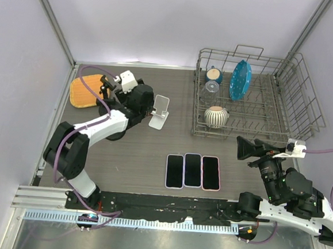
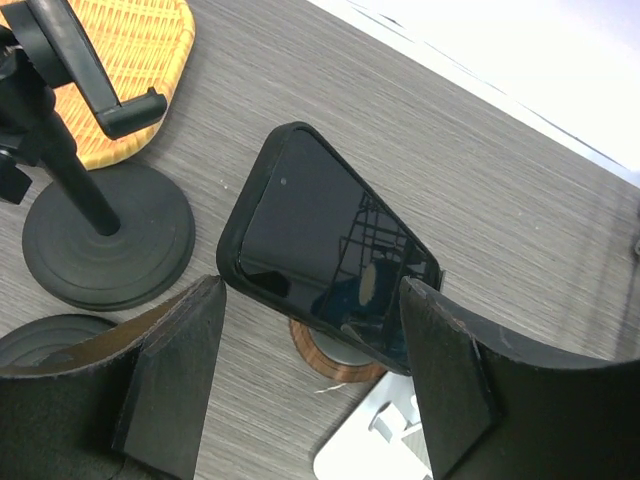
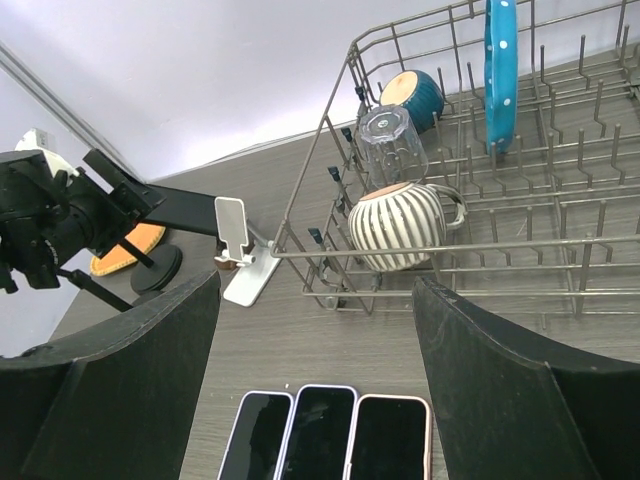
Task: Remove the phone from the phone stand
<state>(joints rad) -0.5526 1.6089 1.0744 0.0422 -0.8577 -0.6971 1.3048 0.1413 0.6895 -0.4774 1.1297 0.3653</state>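
One glossy black phone in a black case (image 2: 320, 250), tilted on its stand.
Left gripper (image 2: 312, 330) spread wide around its lower end; right gripper (image 3: 315, 350) wide, holding nothing.

Four phones were visible: three lay in a row (image 1: 193, 171) near the near edge of the bench (image 1: 135, 151), and one dark phone (image 2: 325, 250) showed in the left wrist view. There were two black round-based stands (image 2: 108, 245), one white stand (image 1: 160, 112), one dish rack (image 1: 306, 112), two mugs (image 1: 215, 115), one glass (image 1: 211, 87), one blue plate (image 1: 240, 79) and one woven mat (image 1: 83, 93).
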